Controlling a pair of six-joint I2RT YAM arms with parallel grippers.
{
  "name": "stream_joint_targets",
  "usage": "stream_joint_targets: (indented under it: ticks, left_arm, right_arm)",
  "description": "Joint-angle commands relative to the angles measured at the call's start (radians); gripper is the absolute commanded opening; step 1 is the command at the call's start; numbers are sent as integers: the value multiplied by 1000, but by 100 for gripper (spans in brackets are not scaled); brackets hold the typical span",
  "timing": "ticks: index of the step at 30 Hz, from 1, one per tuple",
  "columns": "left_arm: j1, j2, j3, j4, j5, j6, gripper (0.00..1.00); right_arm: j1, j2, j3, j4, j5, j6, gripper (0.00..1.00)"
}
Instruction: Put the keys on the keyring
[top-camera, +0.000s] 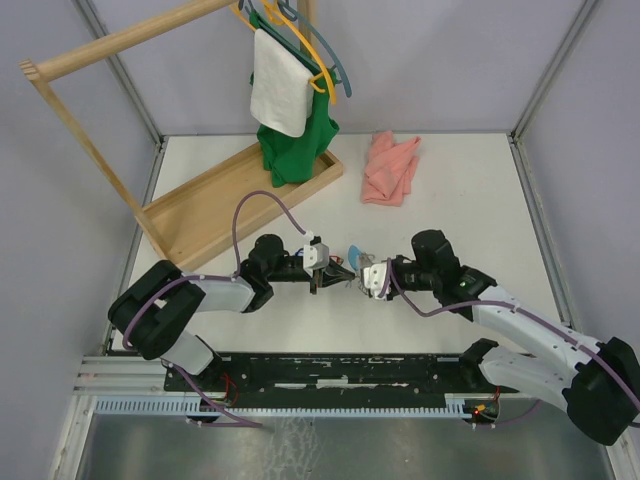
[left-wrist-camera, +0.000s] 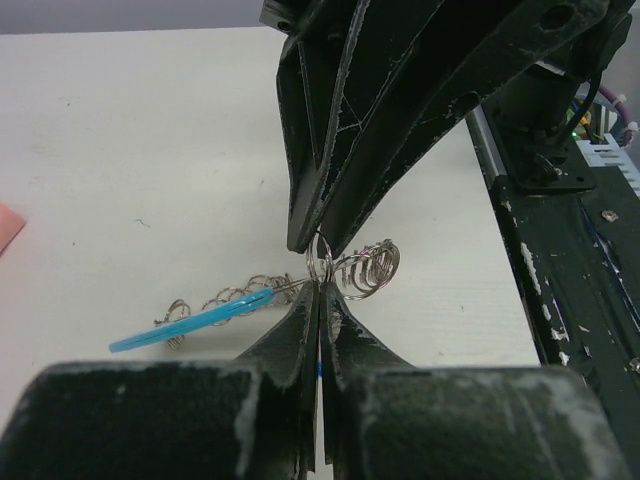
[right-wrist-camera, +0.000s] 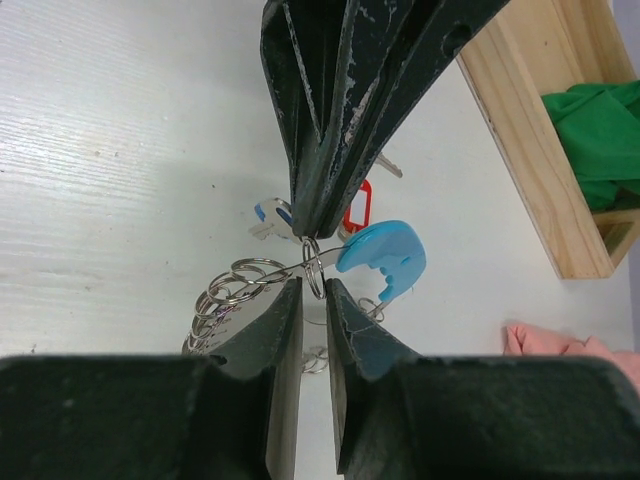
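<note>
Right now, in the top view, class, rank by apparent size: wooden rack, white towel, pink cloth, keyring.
1. wooden rack
2. white towel and pink cloth: close; towel hangs nearer the camera, so unranked
3. keyring

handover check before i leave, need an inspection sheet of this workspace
surface: white table, no spills seen
job's things: keyring between the tools; red-tagged key and blue-tagged key hang from it; third key not seen
clutter: pink cloth
grippers: left tool shut on small ring; right tool slightly open around it
cables: purple cable along each arm
surroundings: wooden rack with green garment and white towel
</note>
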Motion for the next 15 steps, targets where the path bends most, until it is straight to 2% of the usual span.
stream_joint_targets:
  ticks: [1,15]
  left_arm:
    - [-2,-30,41,7,23,-39,3]
    - [-9,-40,69,-44,36,-33,3]
  right_arm:
    - [-1,2,63,-16,-40,-48,24]
    - [0,47,161,-190,-80,-143,28]
